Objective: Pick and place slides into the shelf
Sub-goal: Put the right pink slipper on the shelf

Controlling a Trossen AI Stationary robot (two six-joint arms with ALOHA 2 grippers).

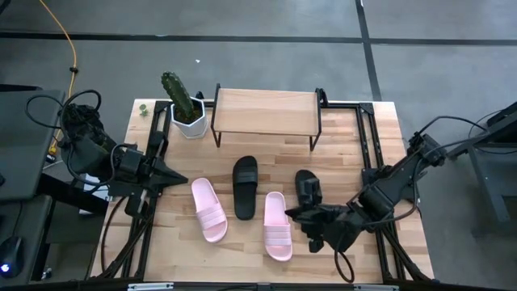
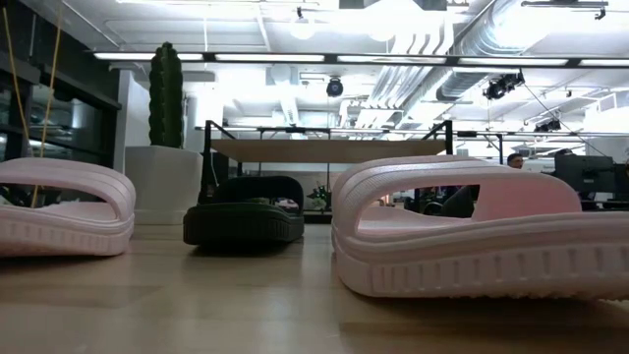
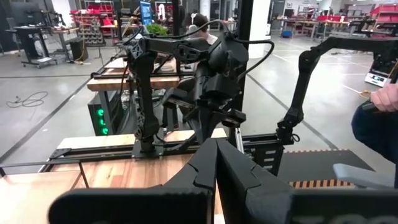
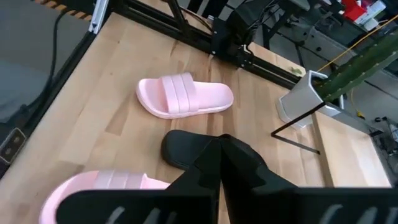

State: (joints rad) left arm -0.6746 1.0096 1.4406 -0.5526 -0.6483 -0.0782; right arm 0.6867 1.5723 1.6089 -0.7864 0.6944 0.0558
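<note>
Two pale pink slides (image 1: 208, 210) (image 1: 277, 226) and two black slides (image 1: 245, 187) (image 1: 307, 187) lie sole-down on the wooden table. The shelf (image 1: 265, 111) stands at the far edge, its top board bare. My right gripper (image 1: 292, 212) is shut, above the gap between the right pink slide and the right black slide, whose near end it partly hides. In the right wrist view its fingertips (image 4: 217, 142) point toward the middle black slide (image 4: 183, 149) and left pink slide (image 4: 183, 96). My left gripper (image 1: 179, 179) waits shut at the table's left side.
A white pot with a cactus (image 1: 187, 113) stands left of the shelf at the far edge. Black frame rails run along the table's left and right sides (image 1: 367, 137). Bare wood lies between the slides and the shelf. A person's arm (image 3: 379, 109) shows beyond the table.
</note>
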